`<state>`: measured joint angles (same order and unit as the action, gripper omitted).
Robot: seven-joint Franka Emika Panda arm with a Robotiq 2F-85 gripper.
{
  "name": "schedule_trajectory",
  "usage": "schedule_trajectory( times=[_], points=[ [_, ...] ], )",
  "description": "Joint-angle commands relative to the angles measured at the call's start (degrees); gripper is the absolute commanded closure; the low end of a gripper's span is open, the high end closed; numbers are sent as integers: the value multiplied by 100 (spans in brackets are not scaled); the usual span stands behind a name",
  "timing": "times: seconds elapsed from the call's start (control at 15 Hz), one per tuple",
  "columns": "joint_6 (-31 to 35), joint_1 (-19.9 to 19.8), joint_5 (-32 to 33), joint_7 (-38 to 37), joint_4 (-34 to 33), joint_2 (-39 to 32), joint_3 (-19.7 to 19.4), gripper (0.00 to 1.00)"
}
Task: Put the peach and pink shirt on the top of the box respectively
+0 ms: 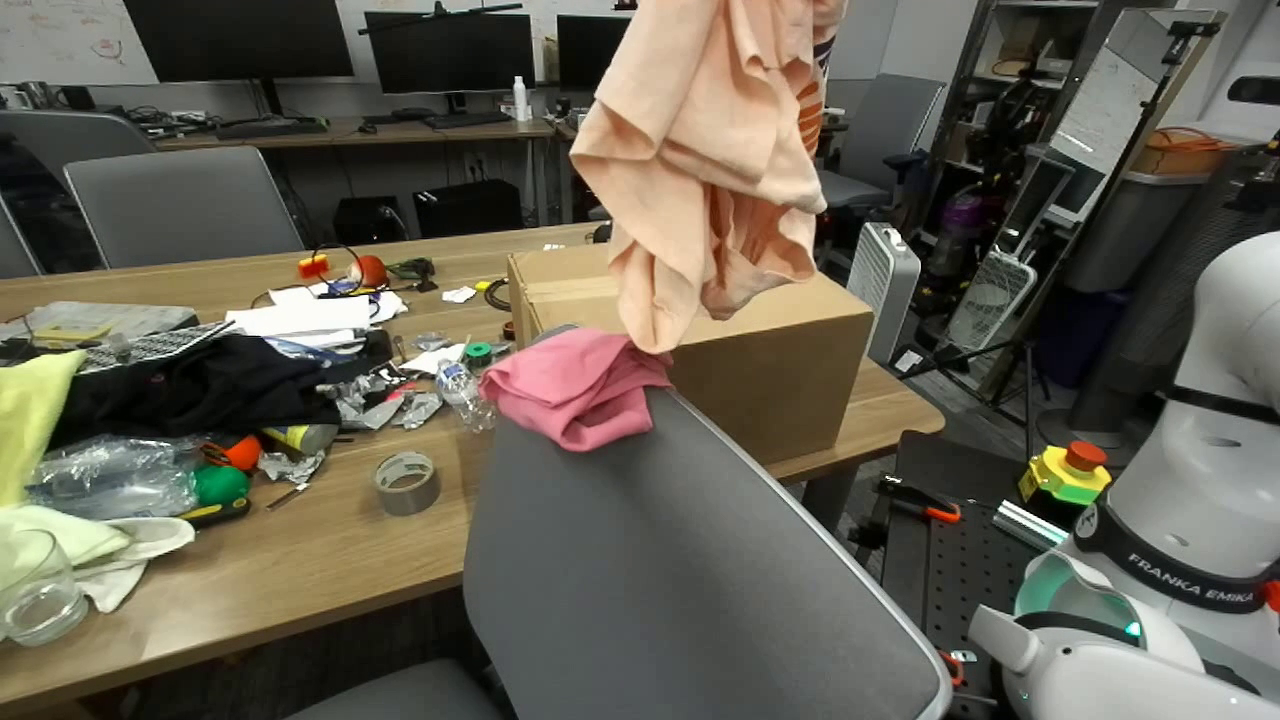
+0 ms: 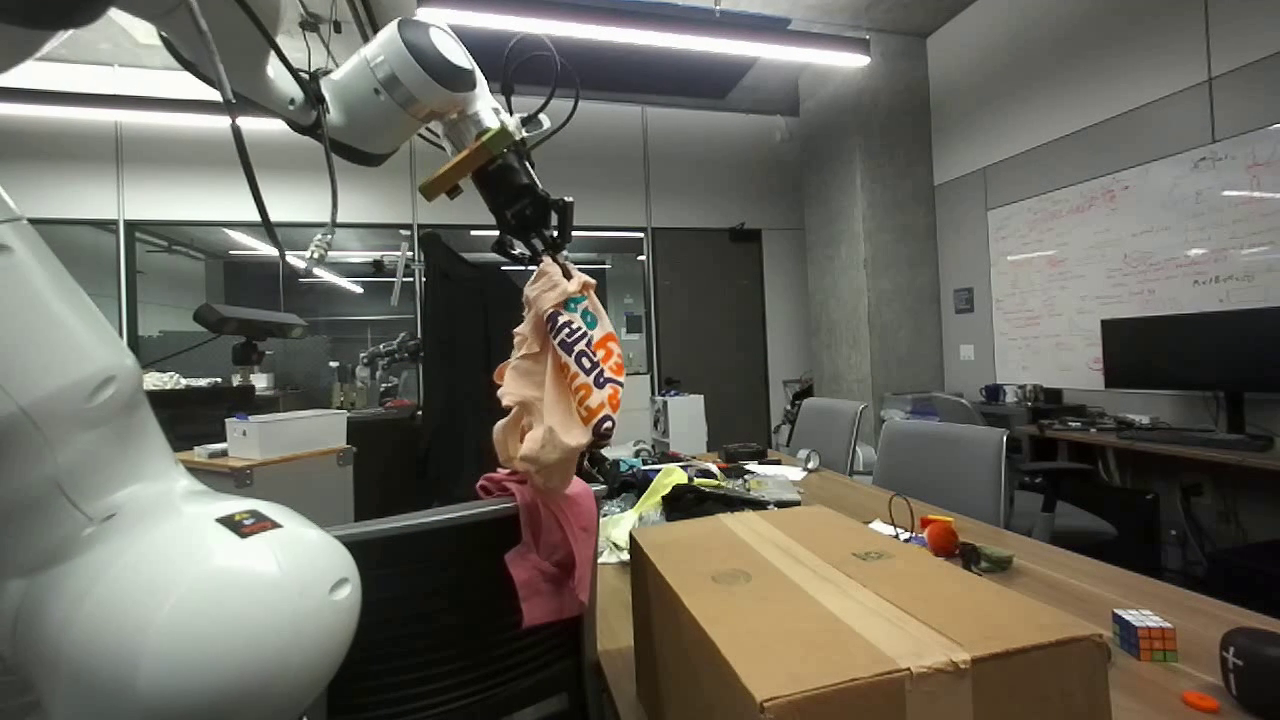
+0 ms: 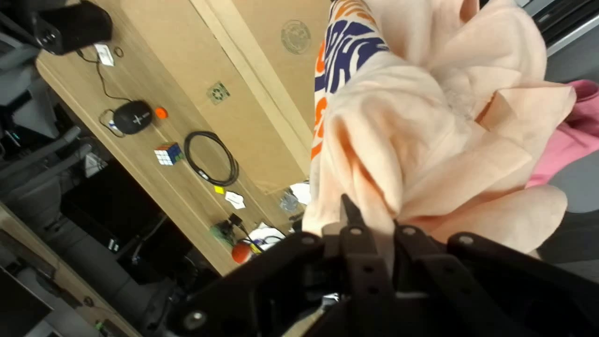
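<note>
One peach shirt (image 2: 550, 385), lengthwise downward

In an exterior view I see the box (image 2: 860, 620) on the table (image 2: 1070, 588), right of a chair back (image 2: 430, 600) draped with one shirt (image 2: 552, 560); the other shirt (image 2: 555, 390) hangs beneath my gripper (image 2: 552, 262), a puzzle cube (image 2: 1145, 635) right of the box

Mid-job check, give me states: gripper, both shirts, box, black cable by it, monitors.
Gripper: shut on the peach shirt.
Peach shirt: bunched, hanging, not yet on the box.
Pink shirt: draped over the chair back.
Box: closed, top taped.
Black cable: coiled.
Monitors: dark.
</note>
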<state>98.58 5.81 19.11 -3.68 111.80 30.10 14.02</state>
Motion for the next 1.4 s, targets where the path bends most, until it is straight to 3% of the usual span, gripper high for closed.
schedule_trajectory(
  times=[0.0,0.33,0.53,1.07,1.13,1.2,1.33],
  points=[
    [-532,-464,570,-537,-806,-748,50,98],
    [-1069,-854,1390,-1415,-1437,-1696,-76,98],
    [-1339,-890,1725,-2087,-1764,-2146,-270,98],
    [-2161,-869,1869,-3776,-2228,-2687,-935,98],
    [-2401,-836,1968,-4013,-2337,-2797,-937,67],
    [-2575,-815,2000,-4255,-2379,-2836,-952,67],
    [-2854,-724,2091,-4445,-2493,-2985,-925,53]
  ],
)
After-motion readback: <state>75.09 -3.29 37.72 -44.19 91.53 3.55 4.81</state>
